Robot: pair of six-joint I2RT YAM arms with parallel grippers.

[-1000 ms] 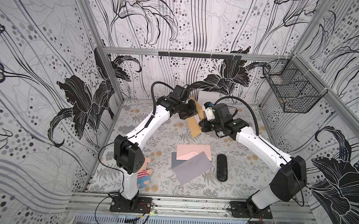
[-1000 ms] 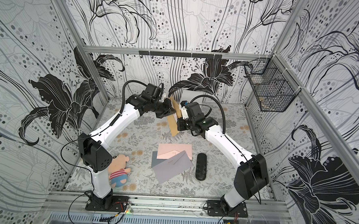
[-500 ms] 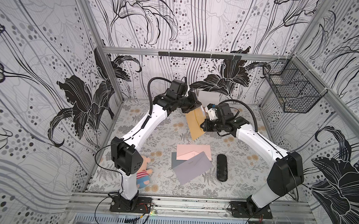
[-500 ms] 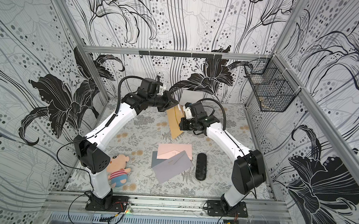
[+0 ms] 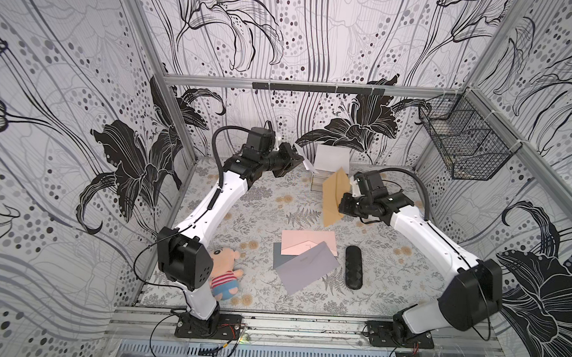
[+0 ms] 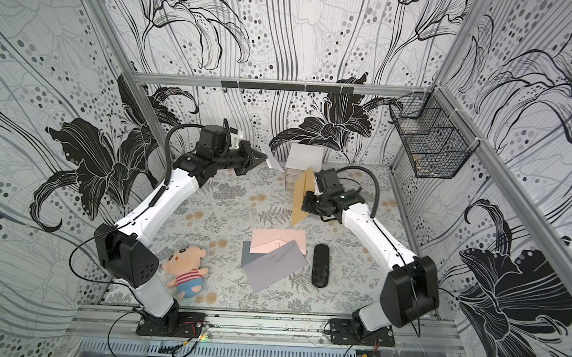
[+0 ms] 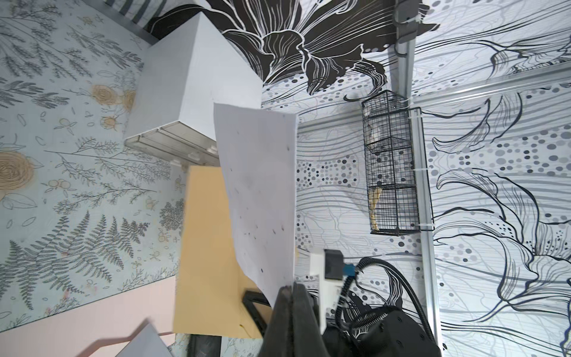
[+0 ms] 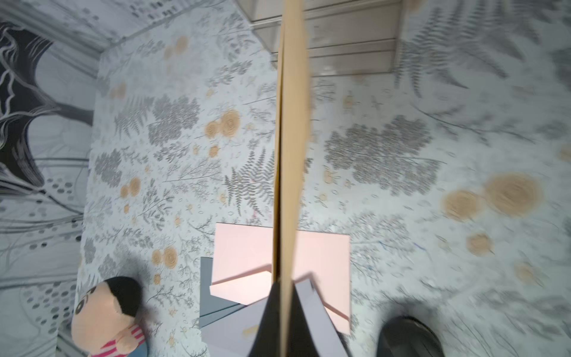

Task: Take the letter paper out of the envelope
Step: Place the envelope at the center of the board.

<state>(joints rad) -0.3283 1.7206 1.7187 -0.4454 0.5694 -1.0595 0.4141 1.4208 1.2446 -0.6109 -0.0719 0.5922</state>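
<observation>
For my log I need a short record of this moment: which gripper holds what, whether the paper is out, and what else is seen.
left gripper: shut on paper
right gripper: shut on envelope
paper state: fully out, apart from envelope
also seen: pink envelope, grey envelope, case, doll, box

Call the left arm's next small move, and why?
Probably lower the letter paper onto a bare patch of the table and release it. The left gripper is shut on the paper's edge. In both top views the sheet hangs apart from the tan envelope, which the right gripper holds upright. Extraction looks done, so only the set-down seems left.
</observation>
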